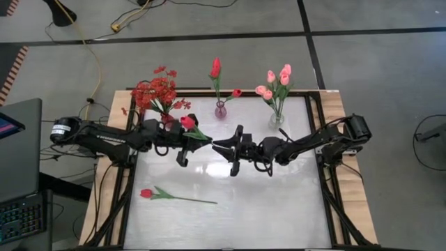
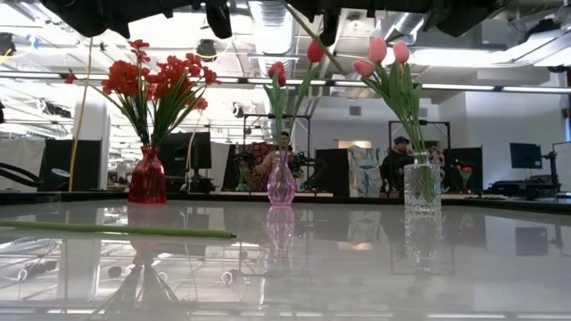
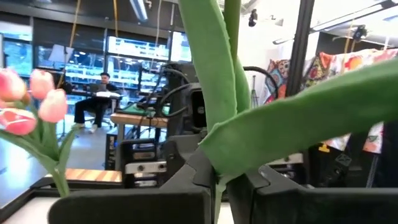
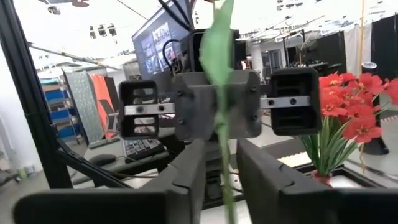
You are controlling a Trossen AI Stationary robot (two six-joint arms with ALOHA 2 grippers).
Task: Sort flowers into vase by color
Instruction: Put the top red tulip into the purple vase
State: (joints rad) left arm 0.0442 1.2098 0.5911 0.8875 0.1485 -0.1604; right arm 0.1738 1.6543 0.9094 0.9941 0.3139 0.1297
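- red tulip [image 1: 187, 122] is passing between the arms above mid-table, and a clean handover wants the left gripper [image 1: 187, 144] firm on the stem before the right lets go.
- left gripper is clamped on the stem just below the leaves.
- right gripper [image 1: 224, 148] stands beside it, fingers [image 4: 261, 180] parted with the stem running free between them.
- another red tulip [image 1: 146, 193] lies on the table [image 1: 279, 209], well apart from both, near the front left.

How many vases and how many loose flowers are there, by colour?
Red vase: 1
Purple vase: 1
Clear vase: 1
Red tulip on table: 1
Red tulip held in left pincer: 1
Total: 5
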